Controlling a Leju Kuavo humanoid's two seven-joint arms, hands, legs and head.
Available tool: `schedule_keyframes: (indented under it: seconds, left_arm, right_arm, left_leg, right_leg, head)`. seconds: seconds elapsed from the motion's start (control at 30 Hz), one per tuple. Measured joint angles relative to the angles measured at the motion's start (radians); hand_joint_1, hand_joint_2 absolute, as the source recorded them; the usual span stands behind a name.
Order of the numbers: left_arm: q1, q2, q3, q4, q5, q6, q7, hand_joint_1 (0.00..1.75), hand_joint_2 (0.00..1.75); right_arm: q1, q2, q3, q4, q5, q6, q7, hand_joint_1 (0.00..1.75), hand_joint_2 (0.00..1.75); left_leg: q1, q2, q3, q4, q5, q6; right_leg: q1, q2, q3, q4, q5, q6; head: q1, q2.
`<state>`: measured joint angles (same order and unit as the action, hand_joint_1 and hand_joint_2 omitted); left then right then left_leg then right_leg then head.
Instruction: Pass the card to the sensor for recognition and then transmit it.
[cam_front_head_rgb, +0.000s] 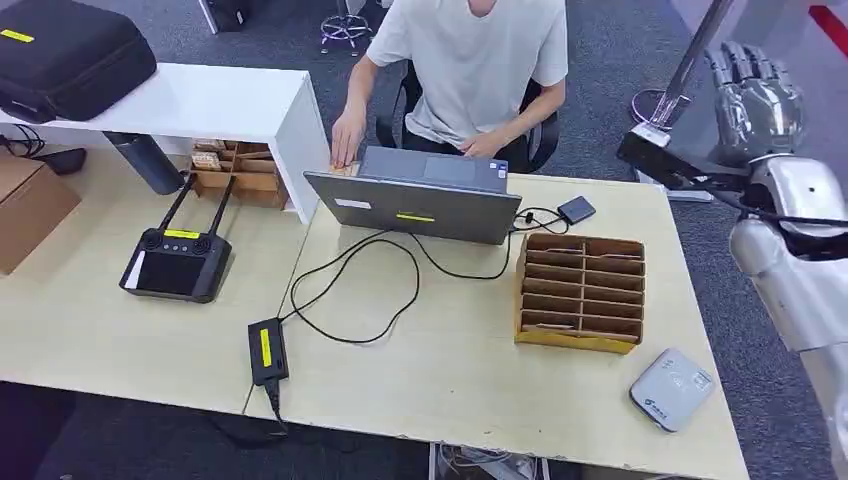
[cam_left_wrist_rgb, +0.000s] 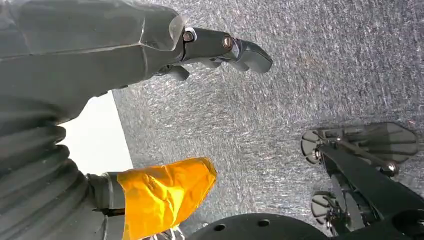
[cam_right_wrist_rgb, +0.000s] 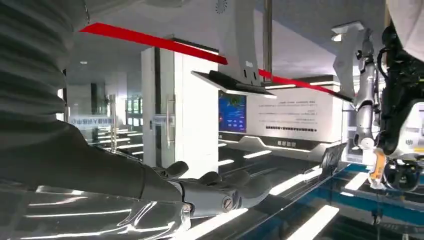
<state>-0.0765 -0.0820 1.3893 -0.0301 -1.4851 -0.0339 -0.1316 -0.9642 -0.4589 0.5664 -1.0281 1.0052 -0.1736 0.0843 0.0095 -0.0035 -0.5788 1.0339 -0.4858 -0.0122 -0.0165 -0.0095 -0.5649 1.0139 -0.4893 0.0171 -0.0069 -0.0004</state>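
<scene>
- Upper right of head frame: right hand (cam_front_head_rgb: 752, 100) raised, fingers spread, empty, ready for a card
- Lower right: sensor (cam_front_head_rgb: 672, 389) by card rack (cam_front_head_rgb: 580, 292)
- Left hand (cam_left_wrist_rgb: 150, 55) hangs loose, holding nothing

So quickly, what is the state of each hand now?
Left hand: open, holding nothing, hanging over the carpet.
Right hand: open, raised beside the table, holding nothing.
</scene>
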Motion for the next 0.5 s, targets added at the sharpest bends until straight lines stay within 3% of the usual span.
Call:
schedule_keyframes:
  seconds: [0.17,0.2,0.27,0.3,0.5]
  left_arm:
    - [-0.001,0.0,0.001,0.0,-0.003,-0.018,-0.004,0.0,1.75]
    - [-0.001,0.0,0.002,0.0,-0.003,-0.018,-0.005,0.0,0.0]
    - [0.0,0.0,0.003,0.0,-0.003,-0.019,-0.006,0.0,0.0]
    - [0.0,0.0,0.003,0.0,-0.003,-0.019,-0.007,0.0,1.75]
    - [-0.009,-0.001,0.005,0.0,-0.007,0.028,-0.041,0.0,1.75]
  right_arm:
    - [-0.007,0.011,0.024,0.022,0.003,-0.003,-0.002,0.0,1.75]
    - [-0.007,0.011,0.028,0.026,0.002,-0.003,-0.003,0.0,1.75]
    - [-0.007,0.011,0.033,0.033,0.002,-0.005,-0.004,0.0,1.75]
    - [-0.007,0.013,0.037,0.036,0.002,-0.004,-0.006,0.0,1.75]
    - [-0.008,0.018,0.047,0.04,0.003,0.004,0.0,0.0,1.75]
  left_leg:
    - [0.0,0.0,0.0,0.0,0.0,0.0]
    - [0.0,0.0,0.0,0.0,0.0,0.0]
    - [0.0,0.0,0.0,0.0,0.0,0.0]
    - [0.0,0.0,0.0,0.0,0.0,0.0]
    - [0.0,0.0,0.0,0.0,0.0,0.0]
  right_leg:
    - [0.0,0.0,0.0,0.0,0.0,0.0]
    - [0.0,0.0,0.0,0.0,0.0,0.0]
    - [0.0,0.0,0.0,0.0,0.0,0.0]
    - [0.0,0.0,0.0,0.0,0.0,0.0]
    - [0.0,0.0,0.0,0.0,0.0,0.0]
  head:
    - [0.0,0.0]
    - [0.0,0.0]
    - [0.0,0.0]
    - [0.0,0.0]
    - [0.0,0.0]
